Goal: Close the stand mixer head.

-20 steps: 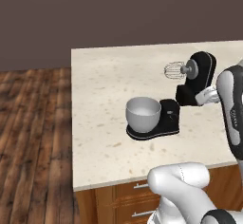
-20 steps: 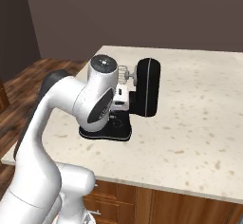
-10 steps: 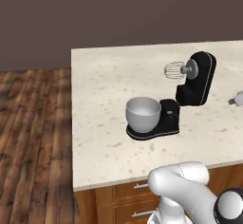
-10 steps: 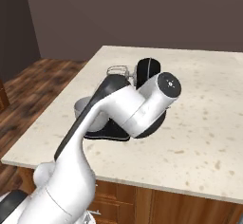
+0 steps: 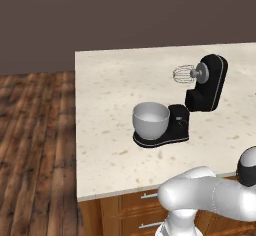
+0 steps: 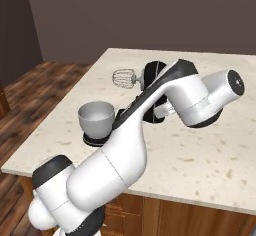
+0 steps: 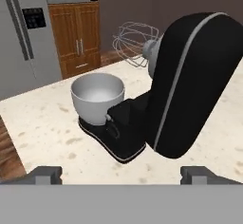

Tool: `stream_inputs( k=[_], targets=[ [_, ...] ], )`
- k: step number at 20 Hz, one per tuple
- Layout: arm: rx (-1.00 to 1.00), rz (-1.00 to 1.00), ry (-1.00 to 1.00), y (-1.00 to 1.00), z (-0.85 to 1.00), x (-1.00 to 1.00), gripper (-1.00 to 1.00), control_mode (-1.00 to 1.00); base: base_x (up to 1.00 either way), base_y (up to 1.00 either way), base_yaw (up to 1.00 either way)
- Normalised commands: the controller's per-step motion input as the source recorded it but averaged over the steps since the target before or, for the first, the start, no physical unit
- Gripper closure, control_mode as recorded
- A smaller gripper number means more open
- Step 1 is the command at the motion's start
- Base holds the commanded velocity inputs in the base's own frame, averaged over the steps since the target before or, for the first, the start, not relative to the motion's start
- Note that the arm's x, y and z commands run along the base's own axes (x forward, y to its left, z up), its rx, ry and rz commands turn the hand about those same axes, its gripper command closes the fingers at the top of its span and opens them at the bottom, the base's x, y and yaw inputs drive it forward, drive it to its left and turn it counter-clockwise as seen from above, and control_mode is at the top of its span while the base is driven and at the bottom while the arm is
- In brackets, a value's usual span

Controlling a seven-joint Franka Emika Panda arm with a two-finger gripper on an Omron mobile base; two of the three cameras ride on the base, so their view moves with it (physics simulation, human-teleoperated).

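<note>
the stand mixer head (image 7: 194, 80) stands tilted up, long axis near upright, just ahead of the pincer (image 7: 121, 174), whose fingertips seem spread apart, touching nothing.

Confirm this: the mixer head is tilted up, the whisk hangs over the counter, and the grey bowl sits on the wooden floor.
Not the floor. The left base view shows the grey bowl seated on the black mixer base, on the counter. The mixer head is tilted up, with its whisk over the counter.
</note>
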Motion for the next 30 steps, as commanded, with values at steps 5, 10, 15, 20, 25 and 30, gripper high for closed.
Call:
stream_inputs(
  k=[5,10,15,20,25,30],
  targets=[
    [0.0,0.27,-0.21,-0.05,-0.1,1.0,-1.0,-1.0,0.0,0.0,0.0],
    [0.01,0.32,-0.26,0.51,-0.3,0.93,-1.0,-1.0,0.0,0.0,0.0],
    [-0.03,0.38,-0.27,0.99,-0.13,0.68,-1.0,-1.0,0.0,0.0,0.0],
    [-0.24,0.25,-0.29,1.0,-0.16,0.47,-1.0,-1.0,0.0,0.0,0.0],
    [-0.36,0.07,-0.34,1.0,-0.63,0.62,-1.0,-1.0,0.0,0.0,0.0],
    [-0.34,0.01,-0.36,1.0,-0.91,0.54,-1.0,-1.0,0.0,0.0,0.0]
  ],
)
